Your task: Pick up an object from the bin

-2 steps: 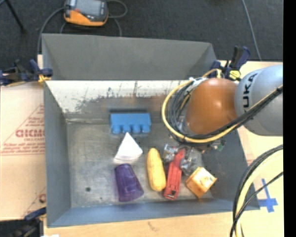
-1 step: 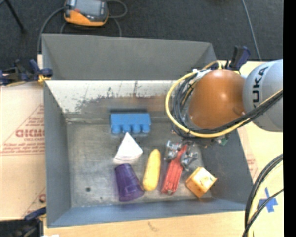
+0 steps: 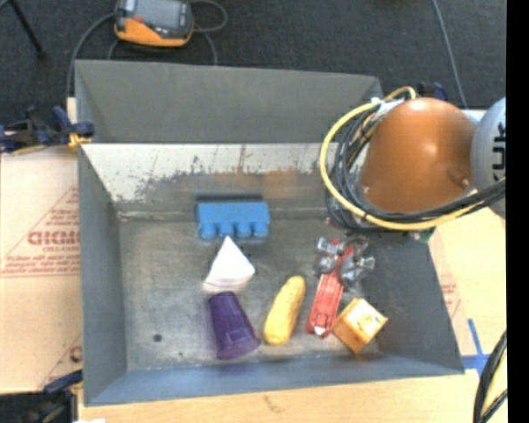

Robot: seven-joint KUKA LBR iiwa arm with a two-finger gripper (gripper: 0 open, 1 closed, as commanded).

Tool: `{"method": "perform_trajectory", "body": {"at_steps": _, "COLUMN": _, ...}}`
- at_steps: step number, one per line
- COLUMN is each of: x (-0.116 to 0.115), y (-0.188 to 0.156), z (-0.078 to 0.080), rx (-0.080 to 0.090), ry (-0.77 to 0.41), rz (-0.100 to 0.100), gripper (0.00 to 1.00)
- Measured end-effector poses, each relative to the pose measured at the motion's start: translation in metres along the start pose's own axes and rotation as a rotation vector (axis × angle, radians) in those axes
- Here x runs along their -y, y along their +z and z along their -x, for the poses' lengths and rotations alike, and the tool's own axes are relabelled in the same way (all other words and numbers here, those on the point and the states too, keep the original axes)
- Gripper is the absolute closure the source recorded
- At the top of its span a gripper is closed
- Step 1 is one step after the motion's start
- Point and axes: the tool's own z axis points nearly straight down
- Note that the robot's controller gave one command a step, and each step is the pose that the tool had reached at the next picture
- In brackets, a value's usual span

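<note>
Grey metal bin, six loose things on its floor. The arm enters over the bin's right rim, its wrist under a rounded orange cover ringed by yellow and black cables.

The gripper pokes out below the cover, low in the bin's right half. It is right at the far end of a red elongated toy. Whether the gripper is spread or closed cannot be told, and neither can contact with the toy.

The red toy lies lengthwise on the floor, pointing from the gripper toward the bin's near edge. An orange cube sits just beside its near end, toward the near right corner, tilted on a corner. A yellow banana-shaped piece lies on the toy's other side, roughly parallel and close, apart from it.

Further left a purple cup lies on its side near the near edge. A white cone is just beyond it, their ends touching or nearly so. A blue brick with studs rests near the foot of the far wall, around mid-width and apart from the cone.

The bin floor's left part is bare metal. An orange-and-black handheld device lies on the dark ground beyond the far wall.
</note>
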Motion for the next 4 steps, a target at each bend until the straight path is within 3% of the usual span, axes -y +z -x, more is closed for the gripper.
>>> {"method": "perform_trajectory", "body": {"at_steps": 1, "x": 0.015, "y": 0.010, "z": -0.004, "rx": 0.009, "ry": 0.037, "rz": -0.020, "gripper": 1.00}}
{"method": "perform_trajectory", "body": {"at_steps": 2, "x": 0.017, "y": 0.075, "z": -0.024, "rx": 0.005, "ry": 0.092, "rz": -0.009, "gripper": 1.00}}
{"method": "perform_trajectory", "body": {"at_steps": 3, "x": 0.024, "y": 0.090, "z": -0.021, "rx": -0.002, "ry": 0.035, "rz": -0.006, "gripper": 1.00}}
{"method": "perform_trajectory", "body": {"at_steps": 4, "x": 0.025, "y": 0.064, "z": -0.018, "rx": 0.001, "ry": -0.226, "rz": 0.000, "gripper": 1.00}}
